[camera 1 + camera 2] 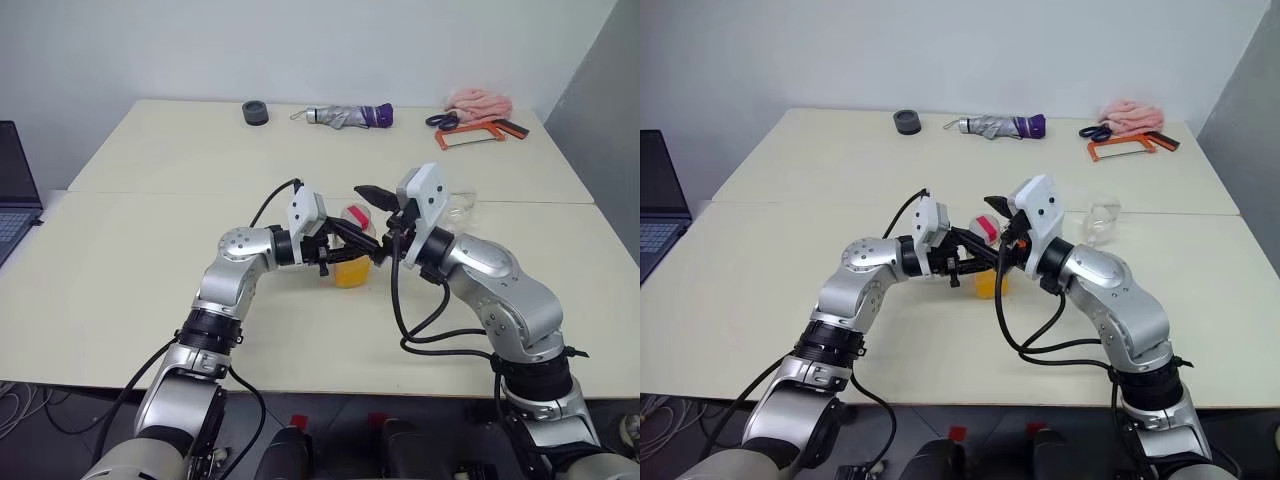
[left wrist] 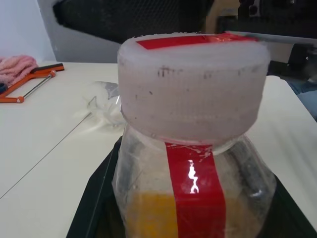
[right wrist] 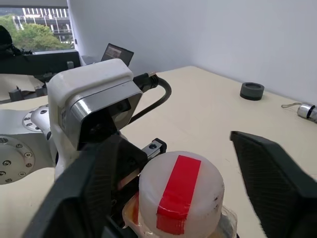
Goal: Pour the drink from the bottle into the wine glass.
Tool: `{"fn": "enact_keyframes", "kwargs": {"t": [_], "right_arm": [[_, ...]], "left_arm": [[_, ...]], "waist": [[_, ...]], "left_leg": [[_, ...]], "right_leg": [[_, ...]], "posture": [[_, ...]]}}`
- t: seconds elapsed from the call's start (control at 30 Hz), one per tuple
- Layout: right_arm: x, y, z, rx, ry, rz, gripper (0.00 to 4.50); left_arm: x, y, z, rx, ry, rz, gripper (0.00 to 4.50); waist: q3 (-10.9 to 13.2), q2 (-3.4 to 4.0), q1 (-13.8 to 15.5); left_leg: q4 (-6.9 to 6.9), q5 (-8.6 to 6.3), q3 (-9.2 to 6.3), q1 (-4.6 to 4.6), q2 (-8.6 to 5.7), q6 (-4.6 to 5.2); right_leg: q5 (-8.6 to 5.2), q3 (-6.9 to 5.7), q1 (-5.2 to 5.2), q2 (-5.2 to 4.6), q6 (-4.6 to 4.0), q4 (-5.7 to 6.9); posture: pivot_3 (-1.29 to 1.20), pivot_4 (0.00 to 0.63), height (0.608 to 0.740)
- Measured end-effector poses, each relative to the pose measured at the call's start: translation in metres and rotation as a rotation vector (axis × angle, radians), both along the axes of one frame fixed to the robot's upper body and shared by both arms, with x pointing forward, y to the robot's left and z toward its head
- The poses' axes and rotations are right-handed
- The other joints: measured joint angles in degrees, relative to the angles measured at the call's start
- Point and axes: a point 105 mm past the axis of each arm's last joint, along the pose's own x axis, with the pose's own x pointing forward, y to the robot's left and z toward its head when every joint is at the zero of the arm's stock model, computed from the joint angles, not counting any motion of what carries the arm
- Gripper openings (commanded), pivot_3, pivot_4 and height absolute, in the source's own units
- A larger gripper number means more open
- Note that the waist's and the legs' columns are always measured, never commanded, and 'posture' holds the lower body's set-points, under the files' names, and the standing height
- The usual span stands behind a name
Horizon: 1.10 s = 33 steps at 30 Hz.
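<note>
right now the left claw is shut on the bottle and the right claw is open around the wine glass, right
Not quite. The left claw is shut on the bottle, but the right claw is open around the bottle's cap, not the wine glass. The right wrist view shows its fingers on either side of the cap; the glass stands apart on the table in the right eye view.

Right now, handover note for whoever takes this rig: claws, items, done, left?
Left claw: shut on the bottle, holding it just above the table, upright, cap still on.
Right claw: open, fingers on either side of the cap, not gripping it.
Drink: all in the bottle's lower part.
Wine glass: upright on the table beyond the right arm, empty.
Done: bottle picked up, right claw lined up on the cap.
Left: take the cap off, bring the bottle to the glass, pour.
</note>
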Motion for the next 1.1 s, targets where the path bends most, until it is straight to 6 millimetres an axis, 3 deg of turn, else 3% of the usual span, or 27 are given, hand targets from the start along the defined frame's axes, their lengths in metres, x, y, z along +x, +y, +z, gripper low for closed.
{"fn": "enact_keyframes", "kwargs": {"t": [0.1, 0.37, 0.63, 0.8, 0.83, 1.0, 1.03, 1.1], "right_arm": [[0.001, 0.0, -0.005, -0.024, -0.001, 0.001, 1.85], [0.001, 0.0, -0.005, -0.076, -0.038, 0.053, 1.84], [-0.004, -0.006, 0.003, -0.216, -0.082, 0.388, 1.84], [-0.002, -0.009, 0.003, -0.24, -0.034, 0.449, 1.84], [-0.001, -0.01, 0.003, -0.225, -0.034, 0.434, 2.61], [0.004, -0.031, 0.007, -0.064, -0.026, 0.212, 4.23], [0.002, -0.038, 0.011, -0.024, -0.027, 0.156, 4.5], [-0.006, -0.044, 0.018, 0.017, -0.04, 0.094, 4.5]], "left_arm": [[-0.001, 0.001, -0.004, 0.002, 0.016, 0.003, 1.82], [-0.003, 0.001, -0.003, 0.01, 0.026, -0.004, 1.82], [-0.019, 0.005, 0.003, 0.073, 0.019, -0.122, 1.82], [-0.022, 0.004, 0.001, 0.093, 0.041, -0.152, 1.82], [-0.022, 0.003, 0.001, 0.09, 0.044, -0.148, 1.82], [-0.013, 0.001, 0.006, 0.046, 0.031, -0.07, 1.81], [-0.011, 0.003, 0.007, 0.04, 0.021, -0.049, 1.81], [-0.007, 0.006, 0.01, 0.03, 0.004, -0.017, 1.81]], "waist": [[0.0, 0.0, 0.0], [0.0, 0.0, -0.01], [0.02, 0.02, -0.07], [0.02, 0.02, -0.02], [0.02, 0.02, 0.0], [0.02, 0.02, 0.2], [0.02, 0.02, 0.21], [0.02, 0.02, 0.21]], "left_leg": [[0.0, 0.0, 0.0, 0.0, 0.0, 0.0], [0.0, 0.0, 0.01, 0.01, 0.0, 0.0], [0.0, 0.0, 0.04, 0.03, -0.02, 0.01], [0.01, 0.0, -0.02, 0.0, 0.05, 0.0], [0.01, 0.0, -0.03, 0.0, 0.05, 0.0], [0.05, 0.0, -0.1, -0.09, 0.09, -0.01], [0.05, 0.01, -0.09, -0.15, 0.08, -0.01], [0.04, 0.01, -0.08, -0.2, 0.05, -0.02]], "right_leg": [[0.0, 0.0, 0.0, 0.0, 0.0, 0.0], [0.0, 0.0, 0.0, 0.01, 0.0, 0.0], [0.0, 0.0, 0.02, 0.05, 0.0, -0.02], [0.0, -0.02, 0.01, 0.0, 0.0, -0.02], [0.0, -0.02, 0.01, -0.02, 0.0, -0.02], [0.0, -0.05, -0.01, -0.16, 0.0, 0.0], [0.0, -0.03, -0.07, -0.18, 0.0, 0.01], [0.0, -0.02, -0.14, -0.2, 0.0, 0.02]], "posture": [[0.0, 0.15, 0.74], [0.0, 0.15, 0.74], [0.0, 0.15, 0.74], [0.0, 0.15, 0.74], [0.0, 0.15, 0.74], [0.0, 0.15, 0.74], [0.0, 0.15, 0.74], [0.0, 0.15, 0.74]]}}
